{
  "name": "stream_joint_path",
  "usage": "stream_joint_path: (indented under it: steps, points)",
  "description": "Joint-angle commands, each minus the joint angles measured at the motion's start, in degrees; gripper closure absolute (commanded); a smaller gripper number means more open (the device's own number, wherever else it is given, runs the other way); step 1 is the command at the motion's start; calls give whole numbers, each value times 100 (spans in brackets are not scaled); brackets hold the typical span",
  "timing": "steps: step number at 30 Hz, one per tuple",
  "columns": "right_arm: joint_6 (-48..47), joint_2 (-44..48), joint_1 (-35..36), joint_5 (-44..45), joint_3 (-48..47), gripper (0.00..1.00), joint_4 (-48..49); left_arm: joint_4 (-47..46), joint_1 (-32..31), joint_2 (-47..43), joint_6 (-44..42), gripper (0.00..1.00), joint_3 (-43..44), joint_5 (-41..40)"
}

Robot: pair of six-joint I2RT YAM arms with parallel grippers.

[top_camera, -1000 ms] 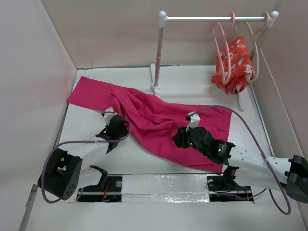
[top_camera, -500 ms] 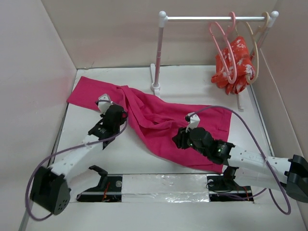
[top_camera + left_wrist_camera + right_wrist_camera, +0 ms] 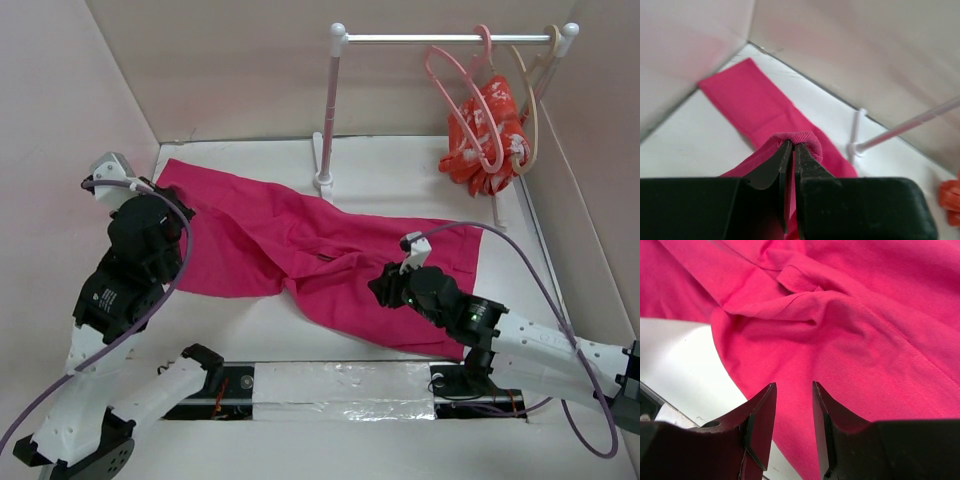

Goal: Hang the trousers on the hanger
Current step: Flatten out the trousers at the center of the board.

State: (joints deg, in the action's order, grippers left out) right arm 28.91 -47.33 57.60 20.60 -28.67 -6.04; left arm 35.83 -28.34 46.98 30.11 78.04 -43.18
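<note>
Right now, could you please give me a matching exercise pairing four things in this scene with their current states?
Things:
1. trousers
2. hanger
3. left gripper
4. right gripper

States:
A. jaws apart, just above the trousers
B. hanging bare on the rail
C. lying across the table
D. shut on a fold of the trousers

Pairs: 1-C, 2-B, 3-D, 4-A.

The trousers (image 3: pixel 850 340) overrun the right wrist view's top edge — the rail (image 3: pixel 912 124) doesn't show there.
</note>
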Motion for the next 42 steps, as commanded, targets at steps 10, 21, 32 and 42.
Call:
stream_joint_path:
  steps: [10, 21, 32, 42]
  points:
    - [-254, 690, -451, 67, -139, 59, -310, -638, 669, 434, -805, 100, -1386, -895]
    - [-254, 391, -575, -468, -148, 58, 24, -2124, 3247, 3190, -610, 100, -1171, 1269]
    - [-394, 330, -575, -610, -157, 58, 191, -1817, 3801, 5383, -928, 79, 484, 872]
    - [-403, -30, -522, -679, -139, 58, 481, -2229, 3862, 4189, -67, 39, -859, 1549]
